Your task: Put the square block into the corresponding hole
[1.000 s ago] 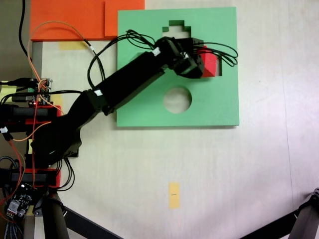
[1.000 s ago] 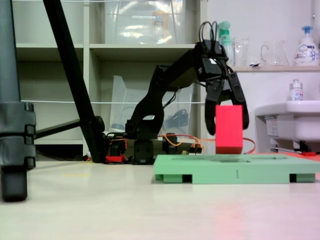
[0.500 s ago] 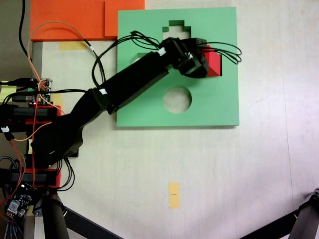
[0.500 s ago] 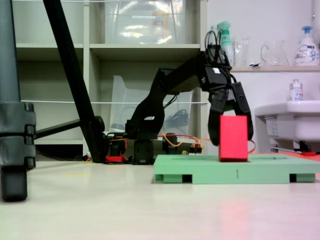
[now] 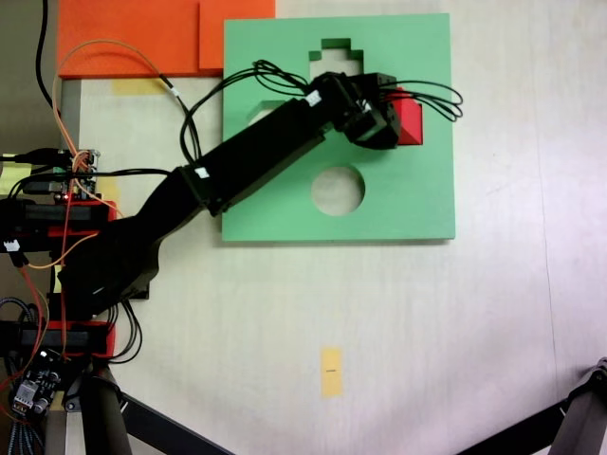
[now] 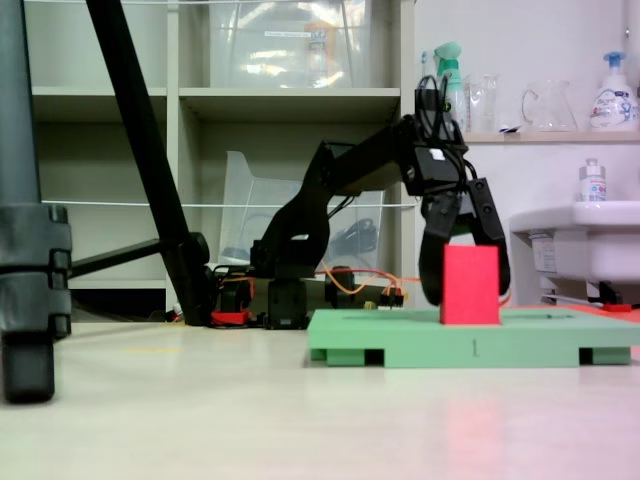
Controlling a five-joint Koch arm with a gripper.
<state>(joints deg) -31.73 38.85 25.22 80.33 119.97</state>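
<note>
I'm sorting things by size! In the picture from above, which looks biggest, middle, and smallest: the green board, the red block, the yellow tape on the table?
1. The green board, by far.
2. The red block, partly hidden under the gripper.
3. The yellow tape, smallest as seen.

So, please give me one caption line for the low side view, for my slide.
Black gripper lowering the bright red foam cube into the flat green foam board.

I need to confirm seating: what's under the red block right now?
The red block stands in the green board, its lower part sunk below the top. The tool straddles it. The square hole beneath is covered from above.
</note>
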